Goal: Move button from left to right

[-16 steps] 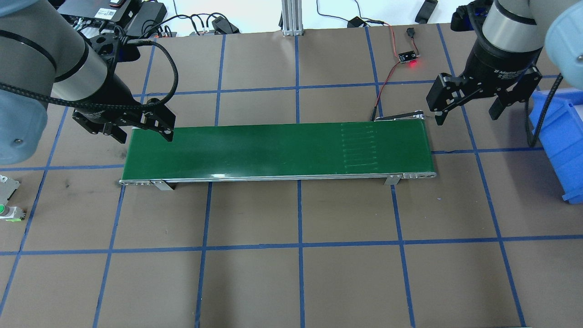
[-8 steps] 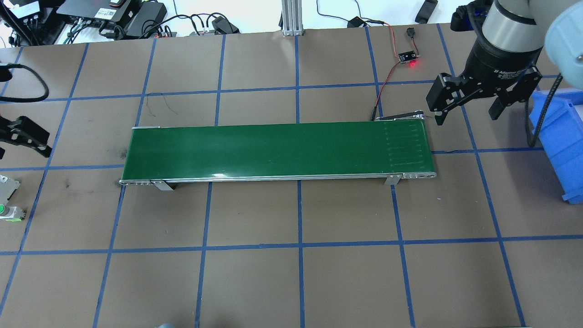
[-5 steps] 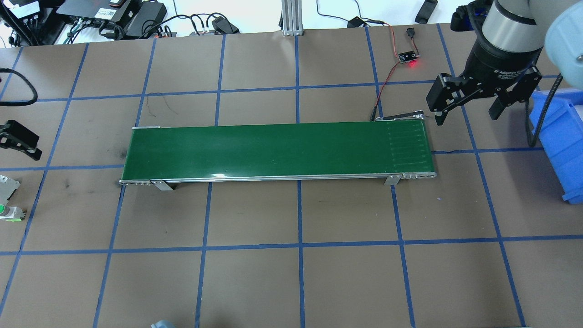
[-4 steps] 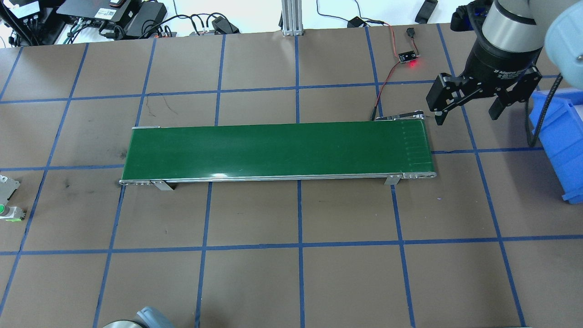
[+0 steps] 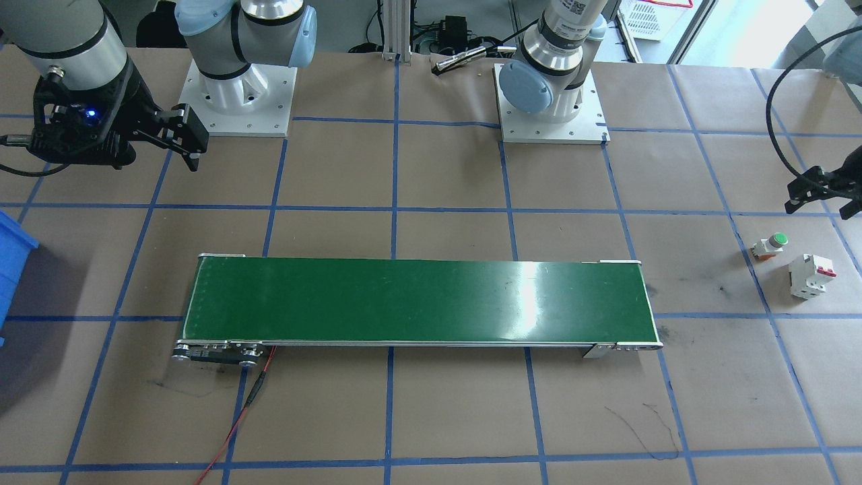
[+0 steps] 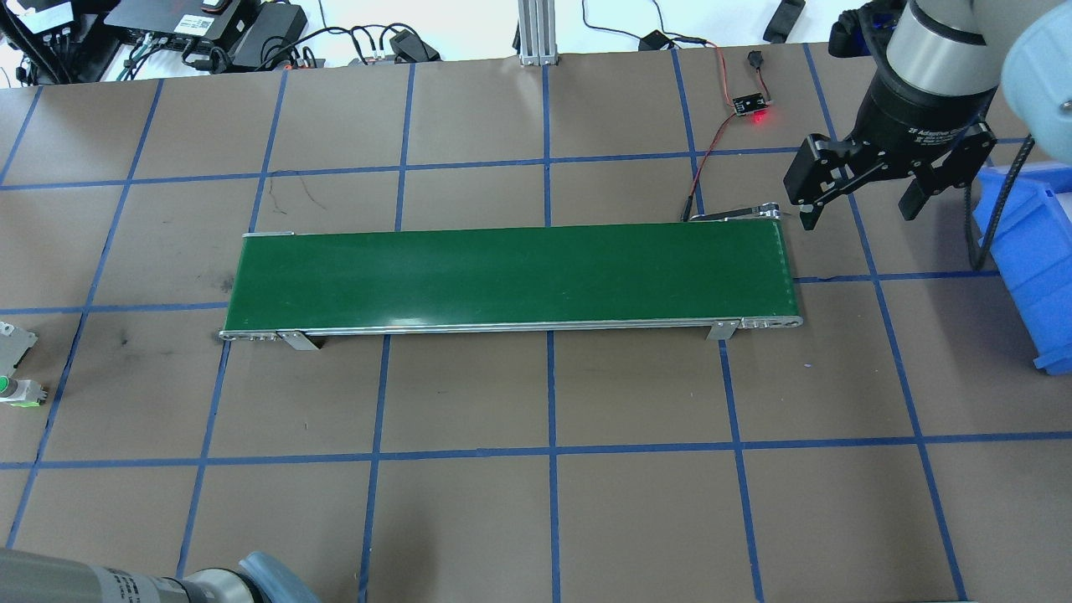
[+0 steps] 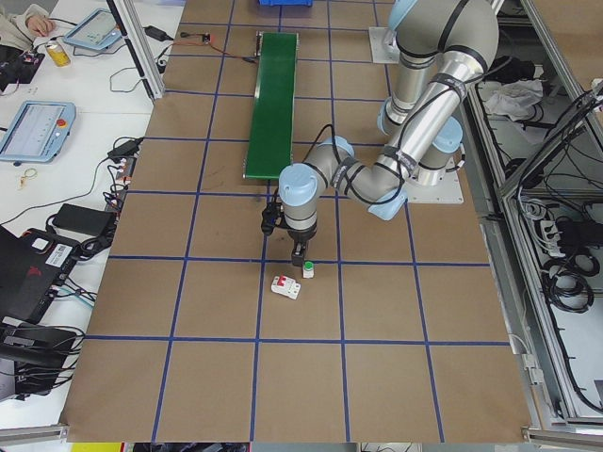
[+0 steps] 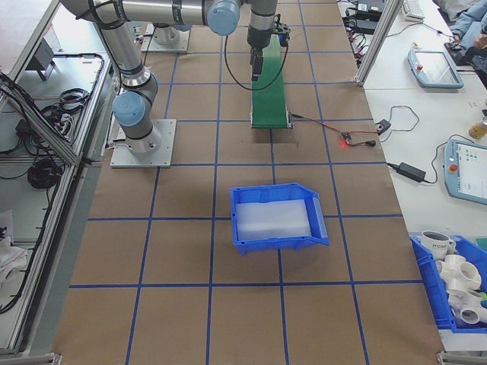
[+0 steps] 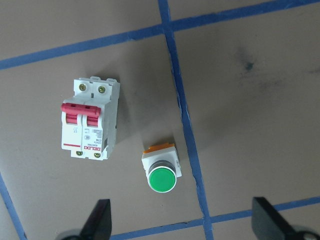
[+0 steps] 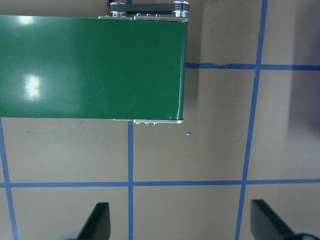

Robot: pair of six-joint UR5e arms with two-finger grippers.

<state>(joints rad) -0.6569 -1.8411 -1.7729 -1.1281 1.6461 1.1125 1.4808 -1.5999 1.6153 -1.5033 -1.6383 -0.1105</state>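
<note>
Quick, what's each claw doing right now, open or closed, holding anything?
Left claw: open, empty, above the button.
Right claw: open, empty, near the end of the green belt.

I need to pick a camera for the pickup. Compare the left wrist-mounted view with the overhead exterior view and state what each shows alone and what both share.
Of the two, only the left wrist view shows the left gripper, open above the table, with the whole button standing upright beside the circuit breaker and touching nothing.

Of the two, only the overhead view shows the conveyor belt, the open right gripper and the blue bin.

Both show the button, cut off at the overhead frame's left edge, and the blue-taped table.
</note>
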